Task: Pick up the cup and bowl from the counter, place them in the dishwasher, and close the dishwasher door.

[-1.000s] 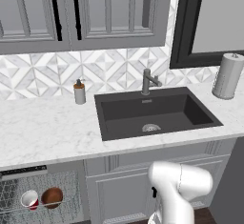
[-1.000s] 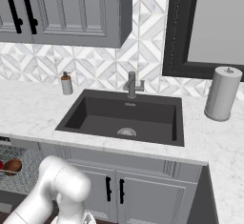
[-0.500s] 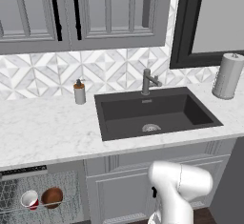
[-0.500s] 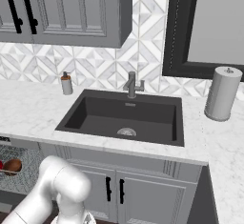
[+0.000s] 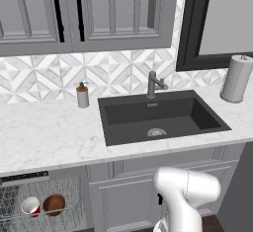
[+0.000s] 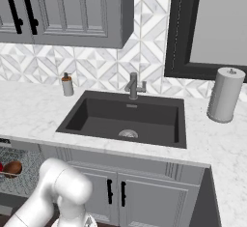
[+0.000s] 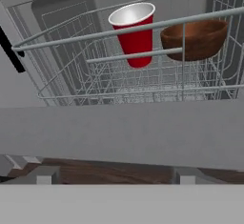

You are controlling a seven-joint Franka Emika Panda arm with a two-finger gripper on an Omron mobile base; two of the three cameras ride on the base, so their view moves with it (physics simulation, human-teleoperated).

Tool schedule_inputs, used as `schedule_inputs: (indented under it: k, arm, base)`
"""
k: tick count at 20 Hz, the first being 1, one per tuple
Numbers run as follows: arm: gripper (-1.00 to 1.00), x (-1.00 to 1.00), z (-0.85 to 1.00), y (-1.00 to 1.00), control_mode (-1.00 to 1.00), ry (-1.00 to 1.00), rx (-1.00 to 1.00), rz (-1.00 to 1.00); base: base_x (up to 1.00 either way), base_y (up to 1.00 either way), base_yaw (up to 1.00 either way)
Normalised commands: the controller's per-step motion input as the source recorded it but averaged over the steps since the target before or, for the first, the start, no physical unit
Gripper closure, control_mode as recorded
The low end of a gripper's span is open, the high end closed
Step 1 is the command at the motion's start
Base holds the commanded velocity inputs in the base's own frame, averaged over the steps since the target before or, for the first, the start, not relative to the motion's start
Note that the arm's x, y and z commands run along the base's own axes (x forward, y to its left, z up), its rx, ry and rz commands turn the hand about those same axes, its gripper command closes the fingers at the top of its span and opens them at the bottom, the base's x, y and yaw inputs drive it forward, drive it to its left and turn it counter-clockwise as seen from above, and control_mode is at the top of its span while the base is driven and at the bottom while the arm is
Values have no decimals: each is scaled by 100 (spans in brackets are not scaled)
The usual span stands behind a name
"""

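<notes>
nearest in the hand view, the gripper (image 7: pixel 112 174) is seen low, its two finger tips (image 7: pixel 45 174) set well apart with nothing between them; the jaws are judged to be open and empty, though they seem to be starting to draw in compared with a second ago, so a final state is not claimed. just beyond the tips a wide grey band lies across the view, taken to be the edge of the lowered dishwasher door (image 7: pixel 119 132); a black bar at the left edge is probably the handle of the cabinet beside the dishwasher, though this cannot be told for sure

beyond the door the wire rack (image 7: pixel 143 82) of the dishwasher (image 5: pixel 39 204) is seen. inside the rack the cup (image 7: pixel 135 32) stands with its white mouth tilted towards the camera, and the bowl (image 7: pixel 195 38) sits just beside it, apart from it

across the last second the base views are unchanged, and cup and bowl are kept in the rack. from this it is judged that both placings are done and only the closing of the door is left

in the base views, above the rack, the counter (image 5: pixel 49 137) is seen with the sink (image 5: pixel 158 115), and beside the sink a soap dispenser (image 5: pixel 82 96)
</notes>
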Motion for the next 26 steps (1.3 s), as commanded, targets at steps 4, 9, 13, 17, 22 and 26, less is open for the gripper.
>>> schedule_inputs:
  k: [4, 9, 13, 17, 22, 26]
  arm:
    - [-100, 49, -8, -28, -100, -12, 0, 0]
    - [-100, 64, 0, -34, -100, -21, 0, 0]
    - [-100, 62, 0, -39, -100, -24, 0, 0]
    - [-100, 58, 0, -38, -100, -22, 0, 0]
    - [-100, 56, 0, -35, -100, -25, 3, 0]
    - [-100, 58, 0, -26, -100, -25, 3, -1]
  base:
    - [0, 0, 0]
    - [0, 0, 0]
    - [0, 0, 0]
    - [0, 0, 0]
    - [0, 0, 0]
    - [0, 0, 0]
